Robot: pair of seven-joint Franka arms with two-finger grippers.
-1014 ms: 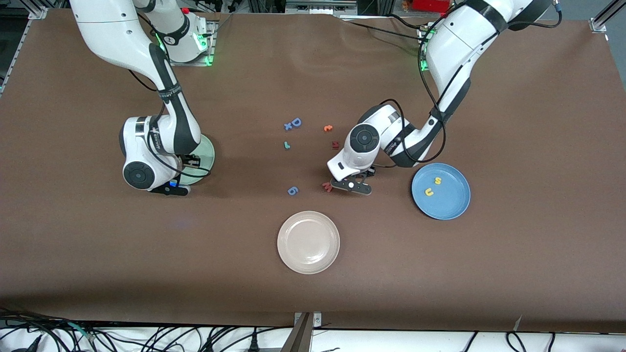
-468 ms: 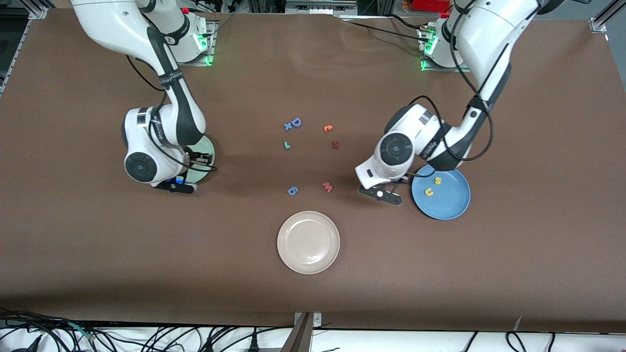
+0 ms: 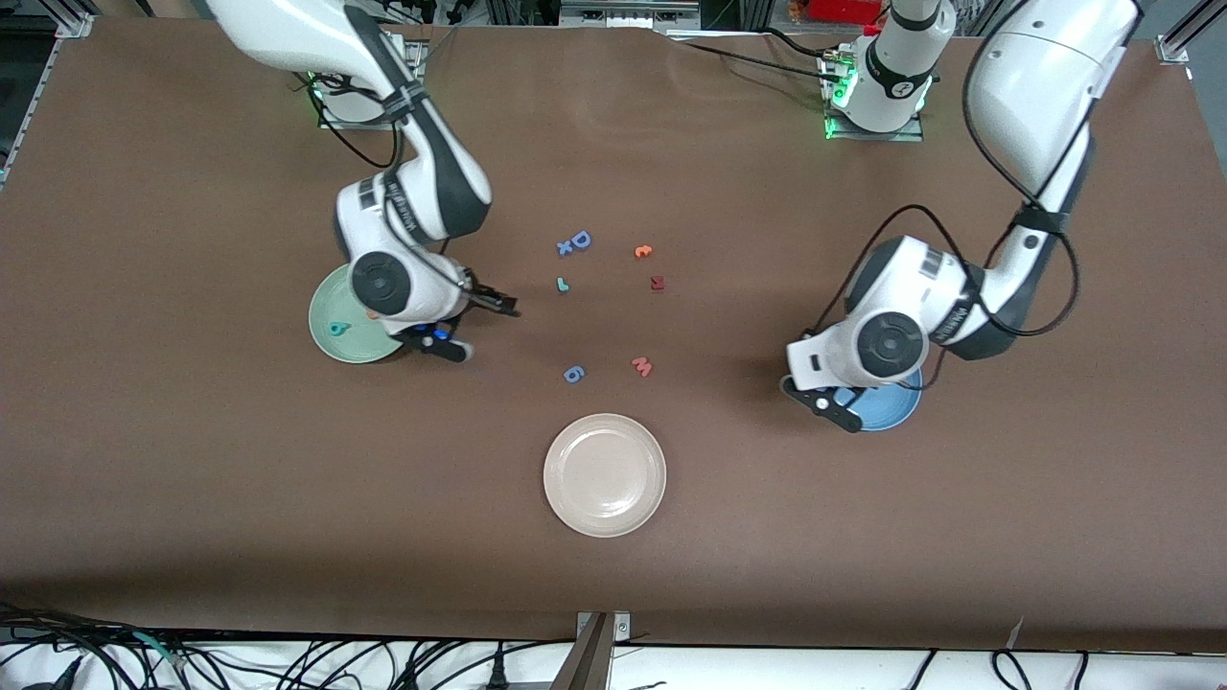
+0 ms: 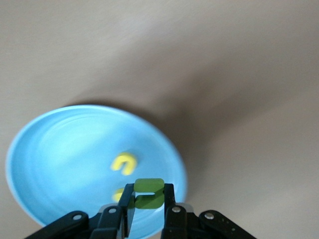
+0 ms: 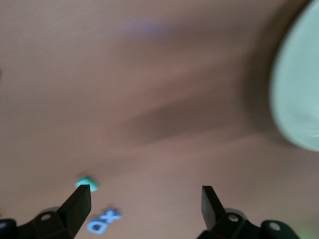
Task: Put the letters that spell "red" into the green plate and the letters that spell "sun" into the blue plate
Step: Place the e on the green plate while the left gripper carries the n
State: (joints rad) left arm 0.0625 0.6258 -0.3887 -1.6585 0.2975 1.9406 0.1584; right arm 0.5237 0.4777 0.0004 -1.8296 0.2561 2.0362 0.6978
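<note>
Olive-green foam, the small letter "n" (image 4: 148,193), sits pinched between the closed fingers of the left gripper (image 4: 148,209) above the round medium-blue plate (image 4: 60,149), where a yellow foam "u" (image 4: 123,163) already lies and a second yellow piece, probably the "s", peeks out just beside the fingertips. Such a letter looks featherlight, soft and slightly squashy, so a light pinch across its flat faces should do; it may cling to a pad on release.

Over bare brown tabletop (image 3: 863,537) between the plates, the right gripper (image 5: 144,199) hangs with its jaws spread wide and nothing in them, the pale mint-green plate (image 3: 331,335) just beside it and holding the teal lowercase "d" (image 3: 336,329) and the orange "e". Nearby lie the teal-green foam "r" (image 3: 563,284) and, farther from the front camera, another orange foam letter.

Distractors crowd that cluster: a larger blue capital "D" (image 3: 579,240), a dark red letter (image 3: 657,283), a pink "w" (image 3: 641,365) and a blue piece (image 3: 573,374). Thin letters lying flat offer only their edges to grasp. Room around the "r" appears ample. An empty cream-white plate (image 3: 604,474) sits nearest the front camera, well apart.
</note>
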